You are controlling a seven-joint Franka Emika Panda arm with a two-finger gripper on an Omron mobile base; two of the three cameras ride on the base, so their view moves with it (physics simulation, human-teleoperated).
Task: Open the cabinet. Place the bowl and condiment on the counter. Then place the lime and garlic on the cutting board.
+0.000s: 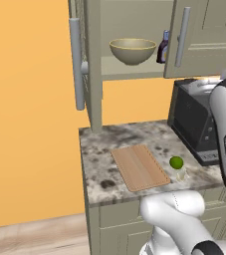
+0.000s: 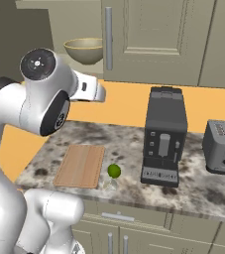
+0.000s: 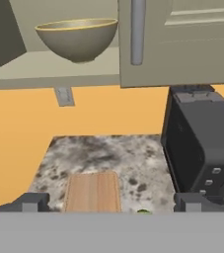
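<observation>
We see the cabinet [image 1: 134, 30] with its left door [image 1: 79, 60] swung wide open and its right door [image 1: 204, 37] mostly closed, so part of the shelf stays covered. The bowl [image 1: 133, 51] sits on the shelf in the open half. The condiment [image 1: 163, 47] stands just right of the bowl; from the left base view we catch only a sliver of it past the right door's edge, and from the right base view the door hides it. On the counter [image 1: 97, 149] the cutting board [image 1: 140, 167] lies bare, and the lime [image 1: 176, 162] rests just off its right edge. The garlic [image 1: 181, 174] lies against the lime on the side nearer us; it is pale and blends into the stone, so we can hardly trace its outline. In the hand view the board's near end and most of the lime are cut off at the bottom. A black coffee machine [image 2: 164, 136] stands right of the lime, and a toaster [image 2: 224, 146] farther right. The gripper [image 3: 112, 202] hangs in the air in front of the cabinet and above the counter, its two fingertips [image 3: 30, 202] set far apart with nothing between them; in the base views the arm's own bulk covers it.
</observation>
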